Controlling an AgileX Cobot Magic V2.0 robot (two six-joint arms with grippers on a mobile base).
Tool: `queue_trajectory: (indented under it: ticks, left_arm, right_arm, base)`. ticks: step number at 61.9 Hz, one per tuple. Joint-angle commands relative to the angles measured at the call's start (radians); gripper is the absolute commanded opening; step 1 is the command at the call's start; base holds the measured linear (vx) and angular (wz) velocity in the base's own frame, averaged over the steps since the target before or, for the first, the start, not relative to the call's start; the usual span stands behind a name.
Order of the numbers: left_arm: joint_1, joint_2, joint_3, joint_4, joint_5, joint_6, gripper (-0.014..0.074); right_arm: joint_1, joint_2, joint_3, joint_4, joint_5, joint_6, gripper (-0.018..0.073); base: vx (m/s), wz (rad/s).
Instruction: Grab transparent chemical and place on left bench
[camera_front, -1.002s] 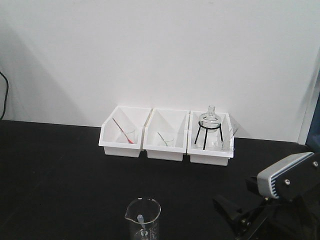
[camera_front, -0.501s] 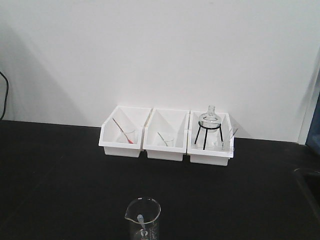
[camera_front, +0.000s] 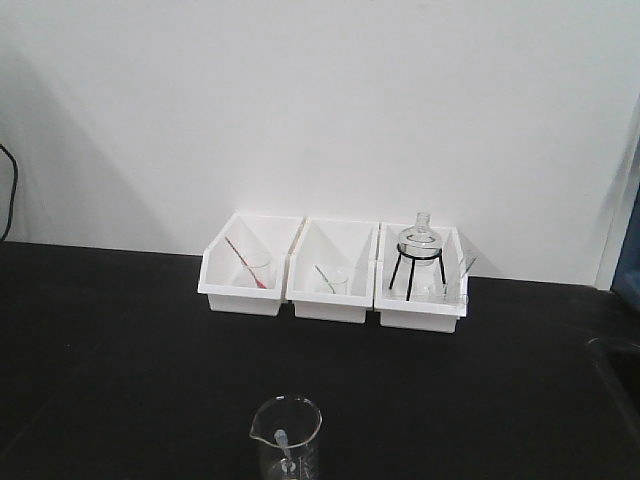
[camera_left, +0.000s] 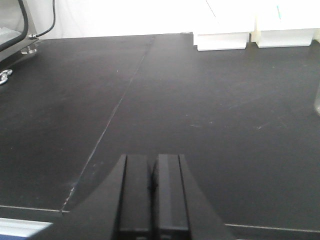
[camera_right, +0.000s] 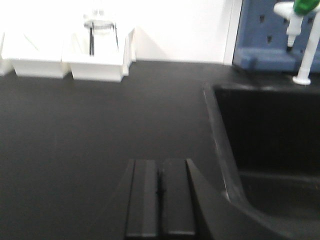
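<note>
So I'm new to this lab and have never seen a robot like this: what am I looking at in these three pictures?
It is a two-armed robot at a black bench. One camera looks ahead: three white bins stand by the wall, and a glass beaker in front holds a clear dropper. The other two cameras sit on the wrists. Each shows its own tool, the left tool and the right tool, both shut and holding nothing. The right view also shows a black sink.
</note>
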Motion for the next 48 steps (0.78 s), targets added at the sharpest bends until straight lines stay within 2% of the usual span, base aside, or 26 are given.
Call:
queue_trajectory:
  ticks: [1, 48]
  left_arm:
    - [-0.002, -0.019, 0.016, -0.001, -0.078, -0.008, -0.0003]
    - [-0.002, -0.019, 0.016, -0.001, -0.078, -0.008, -0.0003]
  right_arm:
    - [-0.006, -0.012, 0.005, 0.0, -0.113, 0.005, -0.0007]
    - [-0.006, -0.012, 0.005, 0.0, -0.112, 0.002, -0.0007]
  base:
    - [0.0, 0.0]
    - [0.0, 0.0]
